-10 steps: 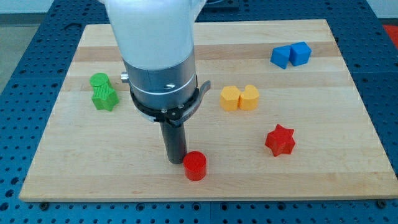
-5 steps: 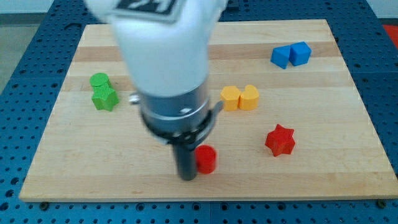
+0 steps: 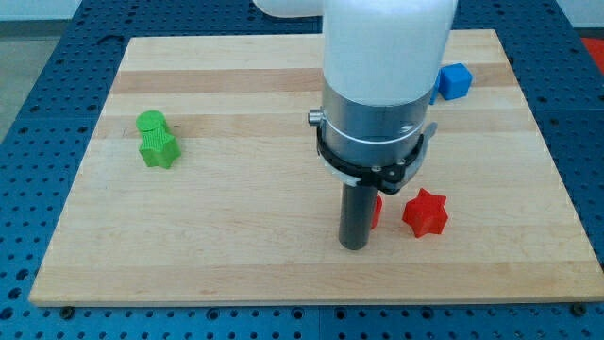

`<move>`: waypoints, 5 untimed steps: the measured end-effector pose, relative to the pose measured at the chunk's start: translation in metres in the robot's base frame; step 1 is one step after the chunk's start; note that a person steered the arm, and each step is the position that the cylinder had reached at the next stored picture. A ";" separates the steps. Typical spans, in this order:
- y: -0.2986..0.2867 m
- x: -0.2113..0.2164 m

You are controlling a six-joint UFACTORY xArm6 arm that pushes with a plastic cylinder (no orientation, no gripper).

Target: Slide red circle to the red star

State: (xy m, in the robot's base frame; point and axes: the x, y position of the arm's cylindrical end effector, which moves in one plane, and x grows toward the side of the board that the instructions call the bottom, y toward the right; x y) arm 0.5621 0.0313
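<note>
The red circle [image 3: 376,212] shows only as a sliver, mostly hidden behind my rod, a short way left of the red star [image 3: 425,212]. A small gap lies between them. My tip [image 3: 353,245] rests on the board just left of and below the red circle, touching or nearly touching it. The arm's white and grey body fills the view's upper middle.
A green circle and green star [image 3: 157,140] sit together at the view's left. A blue block [image 3: 455,80] peeks out right of the arm at the top; its neighbour and the yellow blocks are hidden behind the arm. The wooden board's bottom edge [image 3: 311,297] is close below my tip.
My tip has moved right, pushing the red circle right and slightly up toward the red star. The arm now covers the yellow blocks and one blue block.
</note>
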 end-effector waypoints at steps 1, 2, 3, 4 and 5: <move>-0.023 -0.001; -0.022 -0.030; -0.022 -0.030; -0.020 -0.030; 0.014 -0.030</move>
State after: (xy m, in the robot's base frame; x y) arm 0.5316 0.0449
